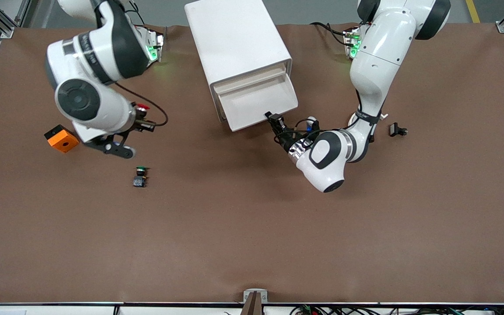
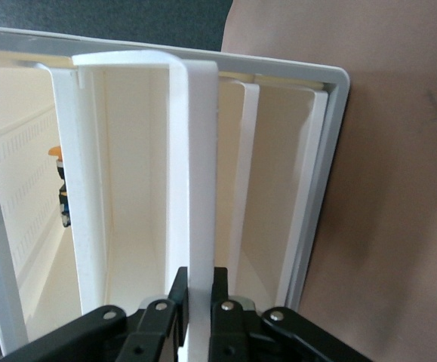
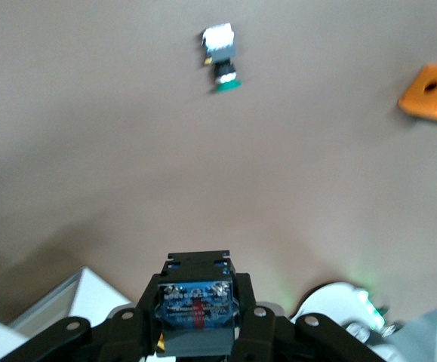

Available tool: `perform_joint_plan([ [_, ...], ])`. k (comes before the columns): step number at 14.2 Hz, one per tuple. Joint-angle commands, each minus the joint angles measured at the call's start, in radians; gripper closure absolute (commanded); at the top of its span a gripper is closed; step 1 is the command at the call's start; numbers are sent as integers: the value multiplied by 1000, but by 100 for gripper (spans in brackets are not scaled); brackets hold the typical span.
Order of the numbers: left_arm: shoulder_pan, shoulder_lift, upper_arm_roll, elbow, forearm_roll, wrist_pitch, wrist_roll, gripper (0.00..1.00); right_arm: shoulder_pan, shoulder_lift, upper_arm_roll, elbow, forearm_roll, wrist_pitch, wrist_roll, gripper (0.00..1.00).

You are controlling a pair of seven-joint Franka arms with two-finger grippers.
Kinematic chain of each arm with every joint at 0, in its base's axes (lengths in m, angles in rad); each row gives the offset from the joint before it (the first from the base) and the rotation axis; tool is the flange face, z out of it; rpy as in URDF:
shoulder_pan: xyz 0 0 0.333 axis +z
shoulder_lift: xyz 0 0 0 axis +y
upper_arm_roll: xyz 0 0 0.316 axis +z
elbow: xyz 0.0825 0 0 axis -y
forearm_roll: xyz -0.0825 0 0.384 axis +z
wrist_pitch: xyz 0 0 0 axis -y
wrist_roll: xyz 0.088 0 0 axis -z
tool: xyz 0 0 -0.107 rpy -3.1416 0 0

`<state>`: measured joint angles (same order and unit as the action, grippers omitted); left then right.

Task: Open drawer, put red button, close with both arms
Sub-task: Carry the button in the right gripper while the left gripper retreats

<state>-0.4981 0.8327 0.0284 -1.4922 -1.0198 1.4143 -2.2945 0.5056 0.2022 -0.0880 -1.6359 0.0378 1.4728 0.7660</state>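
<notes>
The right gripper (image 3: 195, 320) is up in the air over the surface (image 1: 252, 227) toward the right arm's end, and its fingers are closed on the red button (image 3: 195, 313), gripped across the black and grey-blue body. In the front view the red cap (image 1: 142, 106) peeks out beside the wrist. The button looks small, light and rigid, a hard plastic part with smooth faces. Judging from that, the flat sides of the body are the place to hold it, since the round cap would likely slip or depress under a pinch. A light, steady clamp should be enough.

The left gripper (image 2: 198, 298) is at the front lip of the white drawer (image 1: 258, 105), fingers pinched on the thin upright handle (image 2: 201, 173); the drawer stands pulled out of its cabinet (image 1: 234, 39).

The green button (image 1: 140, 176) lies on the surface, nearer the front camera than the orange block (image 1: 61, 138).
</notes>
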Motion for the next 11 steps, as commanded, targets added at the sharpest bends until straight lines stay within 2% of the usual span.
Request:
perform_joint_plan([
  [1, 16, 26, 36, 15, 24, 9, 4, 96, 97, -18, -9, 7, 37, -9, 215, 88],
  [6, 32, 26, 53, 38, 24, 9, 3, 96, 252, -7, -10, 10, 70, 90, 588, 87],
  [7, 32, 23, 53, 38, 26, 8, 3, 91, 276, -3, -10, 11, 71, 119, 654, 87],
  [8, 33, 23, 53, 40, 26, 8, 3, 73, 296, 3, -10, 11, 71, 136, 698, 87],
  [9, 39, 20, 53, 44, 29, 5, 3, 40, 316, 20, -10, 13, 71, 161, 737, 87],
  [10, 42, 19, 51, 58, 56, 0, 1, 14, 333, 26, -10, 13, 85, 194, 787, 87],
  [11, 44, 17, 51, 72, 79, -2, -2, 0, 340, 40, -10, 13, 105, 228, 835, 87],
])
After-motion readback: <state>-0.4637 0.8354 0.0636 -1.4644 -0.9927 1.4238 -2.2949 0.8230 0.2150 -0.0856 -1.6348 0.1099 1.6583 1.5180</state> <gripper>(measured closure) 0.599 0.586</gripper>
